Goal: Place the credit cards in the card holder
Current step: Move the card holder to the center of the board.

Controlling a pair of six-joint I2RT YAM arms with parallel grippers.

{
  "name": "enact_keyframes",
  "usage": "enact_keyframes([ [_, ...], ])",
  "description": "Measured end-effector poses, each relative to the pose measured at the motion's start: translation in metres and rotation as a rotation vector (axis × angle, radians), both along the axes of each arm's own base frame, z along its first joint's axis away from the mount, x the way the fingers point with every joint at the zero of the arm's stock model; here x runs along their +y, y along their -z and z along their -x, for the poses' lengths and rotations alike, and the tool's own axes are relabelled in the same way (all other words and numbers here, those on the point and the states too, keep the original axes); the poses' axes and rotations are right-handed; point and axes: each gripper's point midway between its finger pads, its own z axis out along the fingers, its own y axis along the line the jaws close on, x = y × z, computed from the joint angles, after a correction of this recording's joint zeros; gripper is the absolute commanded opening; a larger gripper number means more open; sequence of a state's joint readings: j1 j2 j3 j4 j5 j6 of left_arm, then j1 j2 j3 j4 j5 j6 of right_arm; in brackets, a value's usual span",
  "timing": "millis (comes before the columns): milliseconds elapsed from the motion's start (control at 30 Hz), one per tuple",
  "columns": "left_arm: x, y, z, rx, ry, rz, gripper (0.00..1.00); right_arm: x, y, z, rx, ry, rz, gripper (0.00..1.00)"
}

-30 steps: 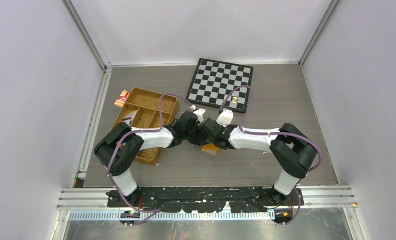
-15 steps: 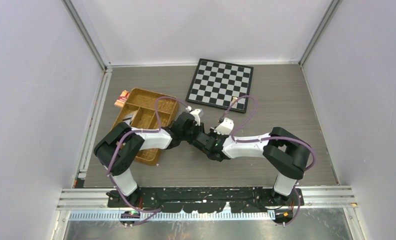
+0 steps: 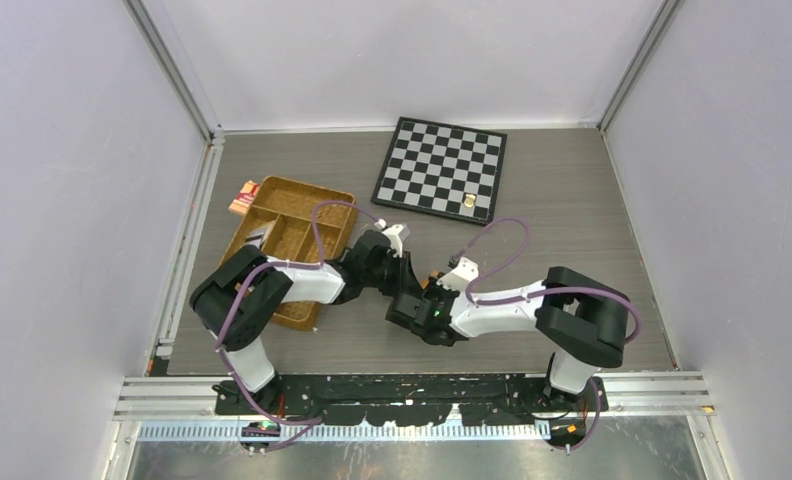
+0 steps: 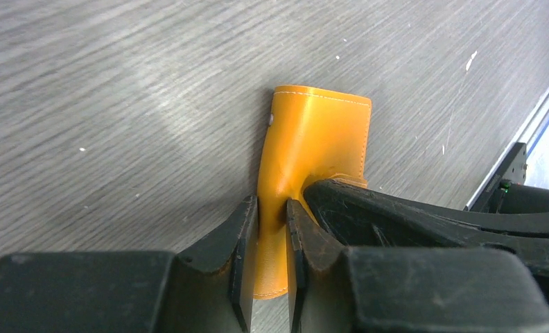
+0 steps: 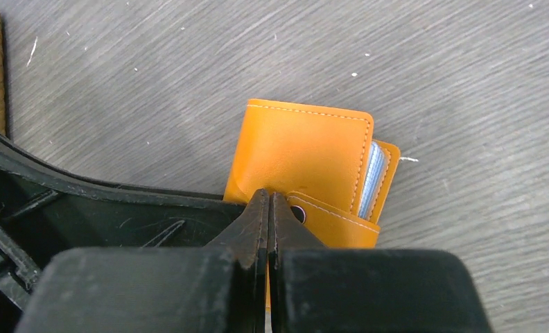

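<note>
The card holder [image 5: 299, 149] is a small orange wallet lying on the grey table, with pale blue edges of the credit cards [image 5: 373, 172] showing in its open side. My left gripper [image 4: 272, 216] is shut on a raised fold of the card holder [image 4: 312, 135]. My right gripper [image 5: 268, 200] is shut, its tips pressed against the holder beside the snap flap [image 5: 327, 220]. From above, both grippers meet mid-table, left [image 3: 397, 280] and right [image 3: 412, 302], and hide the holder.
A chessboard [image 3: 440, 168] lies at the back with a small gold piece [image 3: 469, 202] on its near edge. A brown woven divided tray [image 3: 290, 240] sits left, a red-and-tan packet [image 3: 243, 197] beyond it. The table's metal rail [image 4: 532, 125] runs close by.
The right gripper has shifted slightly toward the near edge. The right arm has moved with it, and the holder, visible from above a second ago, is now covered.
</note>
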State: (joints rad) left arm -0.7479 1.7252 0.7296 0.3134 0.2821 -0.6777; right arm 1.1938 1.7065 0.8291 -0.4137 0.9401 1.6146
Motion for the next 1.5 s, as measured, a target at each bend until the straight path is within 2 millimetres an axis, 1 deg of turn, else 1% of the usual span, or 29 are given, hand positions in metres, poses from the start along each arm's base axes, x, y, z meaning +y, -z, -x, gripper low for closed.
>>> enact_keyframes([
  [67, -0.002, 0.0, 0.003, 0.002, 0.014, 0.003, 0.0, 0.001, -0.003, 0.003, 0.008, -0.02, -0.01, 0.0],
  [133, -0.003, 0.0, 0.005, 0.004, 0.028, 0.003, 0.0, 0.001, -0.004, 0.007, 0.038, -0.061, 0.025, 0.0],
  [167, -0.003, 0.0, 0.006, 0.003, 0.032, 0.003, 0.0, 0.002, -0.006, 0.009, 0.058, -0.085, 0.049, 0.03],
  [200, -0.003, 0.0, 0.006, 0.002, 0.032, 0.003, 0.0, 0.003, -0.007, 0.012, 0.083, -0.11, 0.073, 0.09],
  [267, -0.002, 0.0, 0.007, -0.004, 0.031, 0.006, 0.0, 0.007, -0.009, 0.021, 0.151, -0.171, 0.121, 0.15],
  [333, 0.002, 0.0, 0.008, -0.012, 0.024, 0.009, 0.01, 0.006, -0.012, 0.03, 0.214, -0.226, 0.17, 0.24],
  [367, 0.004, 0.0, 0.009, -0.014, 0.02, 0.008, 0.04, 0.005, -0.014, 0.034, 0.239, -0.243, 0.186, 0.29],
  [400, 0.005, 0.0, 0.01, -0.016, 0.018, 0.008, 0.07, 0.001, -0.016, 0.038, 0.259, -0.255, 0.202, 0.36],
  [500, 0.008, -0.001, 0.012, -0.025, 0.028, 0.006, 0.2, -0.012, -0.027, 0.046, 0.296, -0.268, 0.223, 0.54],
  [567, 0.008, -0.001, 0.013, -0.03, 0.043, 0.003, 0.28, -0.02, -0.035, 0.048, 0.303, -0.264, 0.21, 0.61],
  [600, 0.008, -0.001, 0.014, -0.034, 0.053, 0.001, 0.31, -0.024, -0.037, 0.049, 0.305, -0.26, 0.201, 0.62],
  [700, 0.008, -0.002, 0.017, -0.039, 0.078, 0.002, 0.4, -0.038, -0.037, 0.048, 0.315, -0.251, 0.155, 0.63],
  [767, 0.009, -0.003, 0.02, -0.045, 0.095, 0.005, 0.43, -0.048, -0.029, 0.046, 0.332, -0.24, 0.098, 0.63],
  [867, 0.009, -0.005, 0.025, -0.049, 0.122, 0.012, 0.44, -0.057, -0.014, 0.042, 0.349, -0.226, 0.016, 0.64],
  [933, 0.01, -0.005, 0.028, -0.052, 0.138, 0.015, 0.44, -0.061, -0.008, 0.04, 0.356, -0.224, -0.015, 0.64],
  [1133, 0.012, -0.005, 0.038, -0.038, 0.169, 0.028, 0.43, -0.044, -0.013, 0.027, 0.326, -0.254, -0.103, 0.61],
  [1267, 0.012, -0.005, 0.043, -0.029, 0.192, 0.045, 0.42, -0.035, -0.006, 0.022, 0.334, -0.27, -0.116, 0.6],
  [1367, 0.012, -0.005, 0.048, -0.02, 0.21, 0.06, 0.42, -0.028, -0.001, 0.017, 0.338, -0.281, -0.112, 0.56],
  [1500, 0.012, -0.005, 0.054, -0.016, 0.234, 0.083, 0.42, -0.011, -0.001, 0.008, 0.326, -0.318, -0.121, 0.5],
])
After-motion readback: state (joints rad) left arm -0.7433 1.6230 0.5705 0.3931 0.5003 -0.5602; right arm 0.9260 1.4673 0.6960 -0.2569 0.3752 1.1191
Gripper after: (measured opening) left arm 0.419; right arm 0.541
